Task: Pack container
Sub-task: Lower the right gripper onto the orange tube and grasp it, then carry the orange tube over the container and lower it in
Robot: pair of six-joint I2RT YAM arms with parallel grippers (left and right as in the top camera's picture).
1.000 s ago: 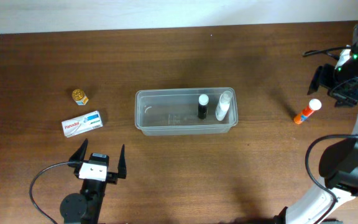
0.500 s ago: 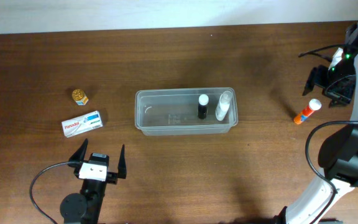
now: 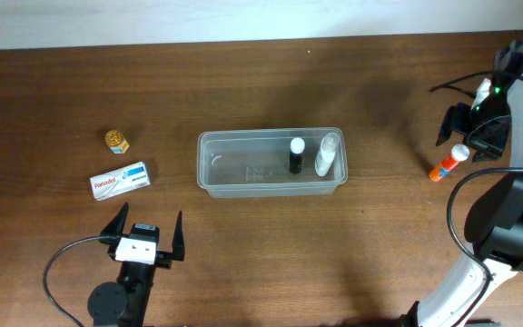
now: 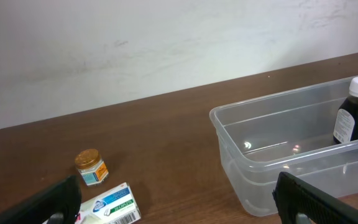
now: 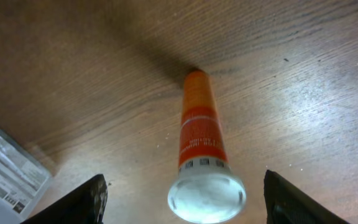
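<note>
The container (image 3: 209, 165) is a clear tub at mid-table, with a dark white-capped bottle (image 3: 295, 155) upright inside it and a white bottle (image 3: 327, 153) leaning beside that. The left wrist view shows the container (image 4: 247, 168) and the dark bottle (image 4: 355, 112). An orange tube with a white cap (image 3: 449, 163) stands on the table at far right. My right gripper (image 3: 468, 129) hangs open over its cap end, and the cap (image 5: 207, 198) sits between the fingers without touching them. My left gripper (image 3: 145, 234) stands wide open near the front edge, holding nothing.
A white Panadol box (image 3: 121, 181) and a small gold-lidded jar (image 3: 116, 140) lie left of the container, just ahead of the left gripper (image 4: 179, 205). The right arm's cable loops over the table's right edge (image 3: 466, 218).
The right gripper has moved left and closer over the orange tube's cap. The tube, the left arm and everything else have stayed where they were.
</note>
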